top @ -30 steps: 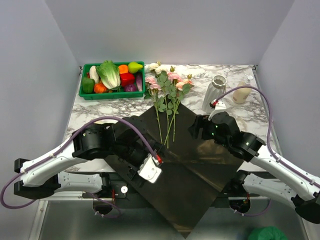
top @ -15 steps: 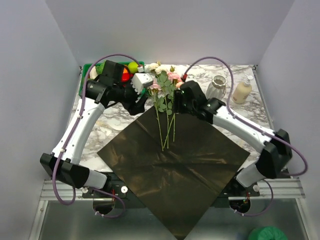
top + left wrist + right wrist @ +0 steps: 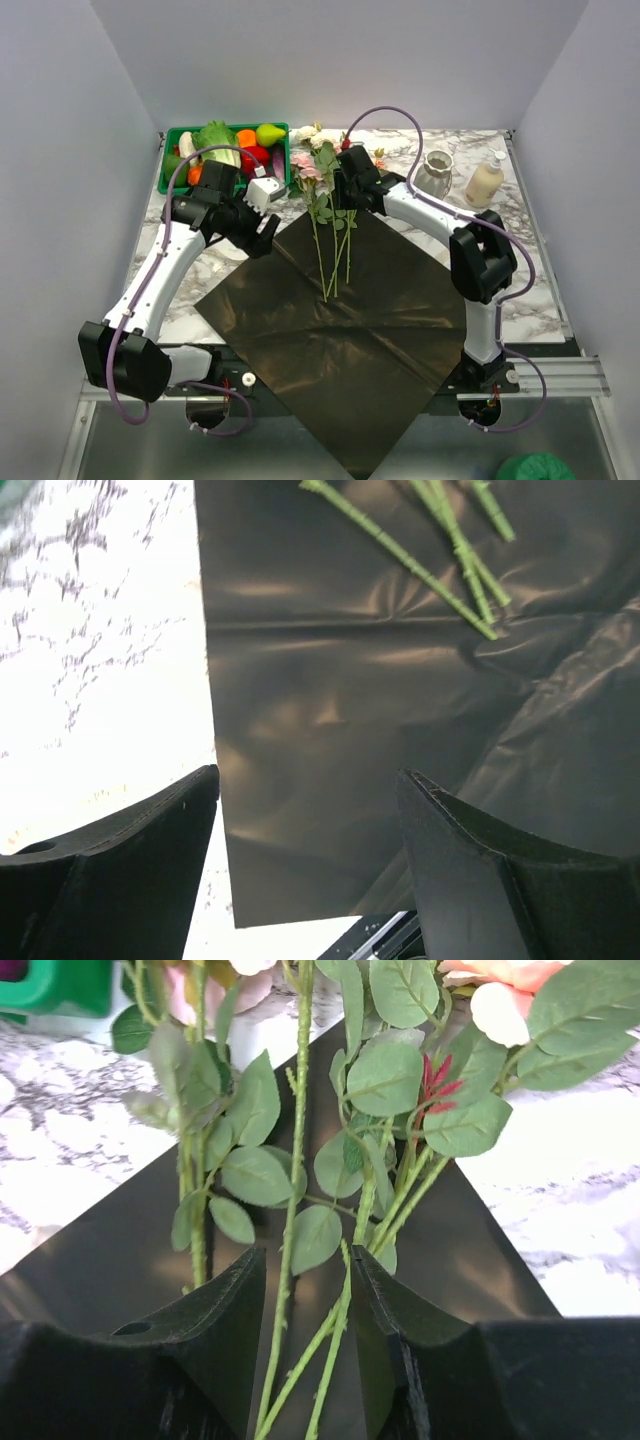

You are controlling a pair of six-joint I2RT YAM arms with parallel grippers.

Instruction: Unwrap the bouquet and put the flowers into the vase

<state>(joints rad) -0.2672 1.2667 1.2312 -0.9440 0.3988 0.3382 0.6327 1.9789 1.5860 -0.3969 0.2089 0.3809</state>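
Unwrapping looks done: the dark paper (image 3: 350, 320) lies flat and open on the table (image 3: 190, 290), its near corner hanging over the near edge. The flowers (image 3: 330, 190) lie loose on its far corner, heads toward the far edge. None are in the vase (image 3: 434, 172), which stands upright near the far right corner, well apart. Right gripper (image 3: 307, 1270) straddles the stems (image 3: 290, 1210), fingers partly apart, not pinching. Left gripper (image 3: 308, 775) is wide open and empty over the paper's left edge. Left to do: grasp, carry, insert.

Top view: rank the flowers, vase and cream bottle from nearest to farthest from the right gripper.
1. flowers, at the right gripper, stems between its fingers.
2. vase, off to its right.
3. cream bottle, farther right, beyond the vase.
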